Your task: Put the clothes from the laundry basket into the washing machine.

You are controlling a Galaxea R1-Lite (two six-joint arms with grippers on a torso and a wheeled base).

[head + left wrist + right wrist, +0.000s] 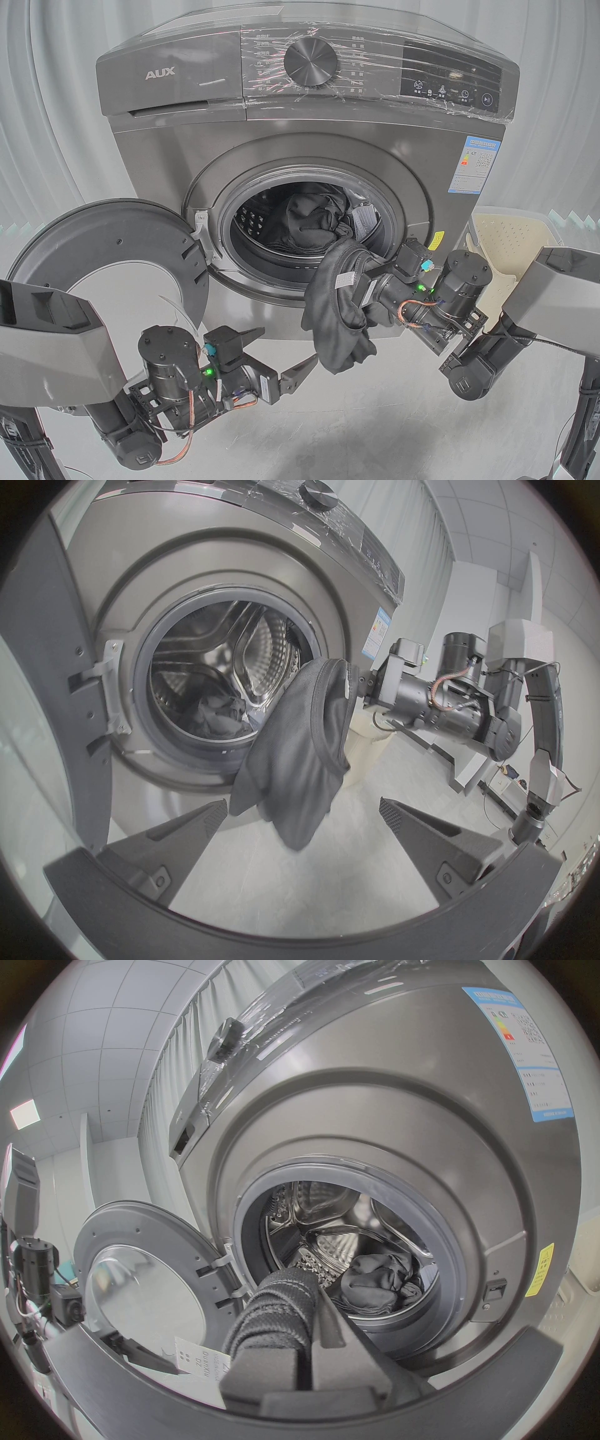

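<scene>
Presently right pincer (357, 282) clamps one dark garment (331, 322) before one washing machine (187, 153). Left pincer (285, 349) gapes wide over grey floor (387, 425).

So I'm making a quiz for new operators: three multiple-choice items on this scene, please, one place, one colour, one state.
1. Where is the dark garment that the right gripper holds?
A. Lying on the floor
B. Hanging before the washing machine's drum opening
C. On top of the machine

2. What colour is the laundry basket?
A. Cream
B. Red
C. Blue

3. How is the left gripper?
A. Shut on a garment
B. Shut, empty
C. Open, empty

Answers:
1 B: it droops from the gripper at the opening's lower rim.
2 A: its perforated wall is cream.
3 C: its fingers stand apart, nothing between.
</scene>
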